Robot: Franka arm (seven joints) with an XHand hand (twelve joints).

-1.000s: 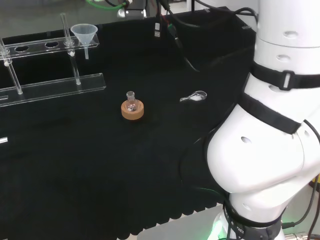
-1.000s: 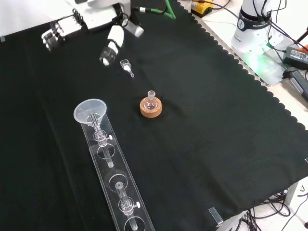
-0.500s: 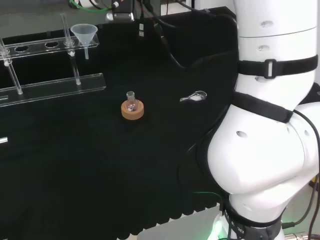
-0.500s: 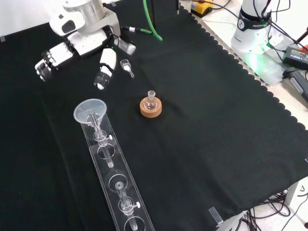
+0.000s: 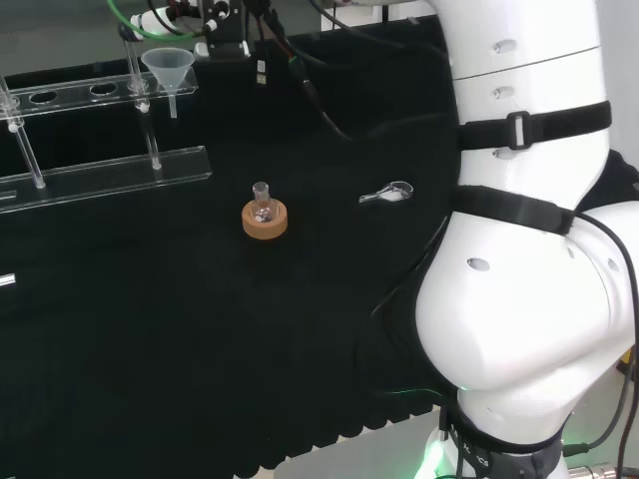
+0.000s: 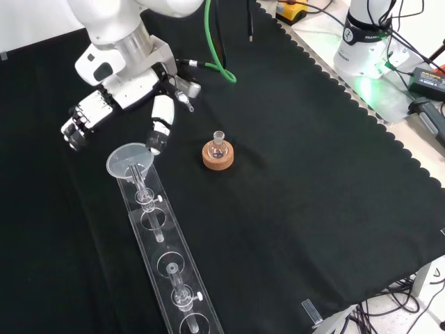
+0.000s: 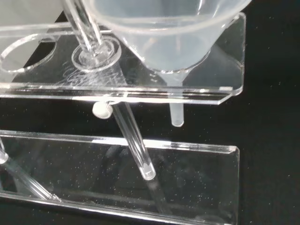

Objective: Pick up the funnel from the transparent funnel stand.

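The arm's white links (image 5: 519, 299) take up the right of the head view, and the black cloth (image 6: 313, 195) has lots of bare room toward the front view's right. The transparent funnel stand (image 6: 163, 257) runs along the front view's lower left; its near end sits just under the hand. The hand (image 6: 115, 97) hangs above and beside that end, fingers (image 6: 78, 129) mostly straight and spread from the thumb (image 6: 158, 136), holding nothing. The thumb tip sits close to the rim; contact can't be judged.

Task looks barely begun: approach made, grasp not yet done, lift left. The funnel (image 6: 129, 160) sits in the stand's end hole, its stem through the top plate per the wrist view (image 7: 176, 115).

Clearance: an upright rod (image 7: 89, 33) stands just beside the funnel. The flask on a cork ring (image 6: 218, 154) is near, and the small scoop (image 5: 387, 194) is further off.
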